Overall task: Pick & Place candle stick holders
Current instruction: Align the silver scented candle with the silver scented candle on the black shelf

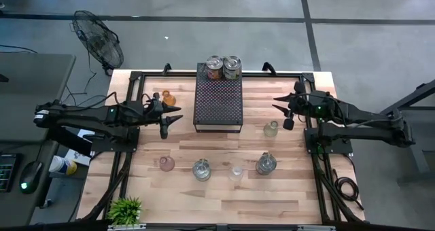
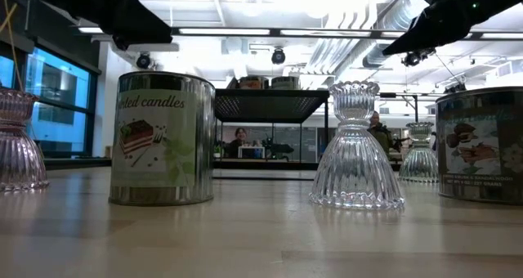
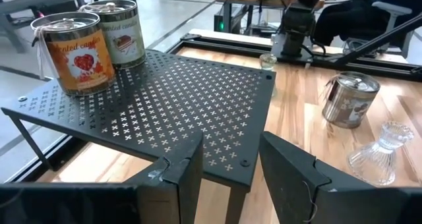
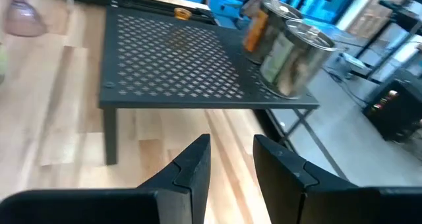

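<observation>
Two tin candles (image 1: 223, 66) are sitting on the far end of the black tray (image 1: 218, 109); four holders (image 1: 202, 170) and two more tin candles are still standing on the table around it. Left gripper (image 1: 175, 117) and right gripper (image 1: 279, 102) are hovering beside the tray, jaws partly open, holding nothing.

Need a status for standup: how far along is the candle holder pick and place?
Done: two candle tins sit on the far end of the black tray. In hand: nothing; left hand and right hand hover empty and open beside the tray. Left: amber holder, pinkish holder and the clear holders stand on the table.
</observation>
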Controlling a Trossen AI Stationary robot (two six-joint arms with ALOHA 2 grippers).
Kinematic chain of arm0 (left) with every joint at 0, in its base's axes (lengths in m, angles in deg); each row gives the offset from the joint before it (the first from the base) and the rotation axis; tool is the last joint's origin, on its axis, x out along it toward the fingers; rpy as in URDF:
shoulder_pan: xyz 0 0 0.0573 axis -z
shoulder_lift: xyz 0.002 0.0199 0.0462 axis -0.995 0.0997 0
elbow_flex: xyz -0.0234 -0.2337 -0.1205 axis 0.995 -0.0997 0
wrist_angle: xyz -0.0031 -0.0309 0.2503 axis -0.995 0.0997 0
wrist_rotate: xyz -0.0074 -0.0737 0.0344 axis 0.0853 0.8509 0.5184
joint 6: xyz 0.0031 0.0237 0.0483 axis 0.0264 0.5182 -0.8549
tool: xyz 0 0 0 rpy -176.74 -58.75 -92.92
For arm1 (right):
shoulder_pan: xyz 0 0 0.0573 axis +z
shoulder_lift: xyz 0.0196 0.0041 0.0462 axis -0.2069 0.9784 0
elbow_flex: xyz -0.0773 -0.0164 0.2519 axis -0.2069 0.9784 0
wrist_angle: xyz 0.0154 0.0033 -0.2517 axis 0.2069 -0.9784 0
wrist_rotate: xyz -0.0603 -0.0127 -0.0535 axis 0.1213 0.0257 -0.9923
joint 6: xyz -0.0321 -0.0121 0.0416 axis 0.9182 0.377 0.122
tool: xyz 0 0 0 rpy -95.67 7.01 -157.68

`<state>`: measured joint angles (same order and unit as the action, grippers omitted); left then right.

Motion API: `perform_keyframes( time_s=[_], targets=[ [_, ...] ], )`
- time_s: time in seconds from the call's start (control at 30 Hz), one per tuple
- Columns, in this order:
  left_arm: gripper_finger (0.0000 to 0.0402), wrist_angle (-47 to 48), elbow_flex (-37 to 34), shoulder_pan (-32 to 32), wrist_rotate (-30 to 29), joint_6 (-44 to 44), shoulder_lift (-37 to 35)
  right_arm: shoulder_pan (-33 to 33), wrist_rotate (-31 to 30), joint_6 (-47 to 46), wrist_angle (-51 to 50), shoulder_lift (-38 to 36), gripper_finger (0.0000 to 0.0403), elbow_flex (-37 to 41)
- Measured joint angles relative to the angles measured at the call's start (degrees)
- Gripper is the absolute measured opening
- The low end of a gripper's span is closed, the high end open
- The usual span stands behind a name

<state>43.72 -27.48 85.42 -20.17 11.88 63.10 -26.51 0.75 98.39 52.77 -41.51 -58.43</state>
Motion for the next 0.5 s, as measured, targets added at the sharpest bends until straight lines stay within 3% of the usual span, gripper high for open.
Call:
perform_keyframes(
  time_s=[0.2, 0.5],
  targets=[
    [0.0145, -1.2, -1.2, 0.0, 0.3, -0.6, 0.0, 0.0, 2.4, 0.1, -0.1, -0.1, 0.0108, 0.0],
    [0.0145, -10.5, -7.8, 0.0, 2.4, -0.6, -2.3, 0.0, 3.9, 0.0, 0.0, -0.1, 0.0108, 0.0]
  ],
)
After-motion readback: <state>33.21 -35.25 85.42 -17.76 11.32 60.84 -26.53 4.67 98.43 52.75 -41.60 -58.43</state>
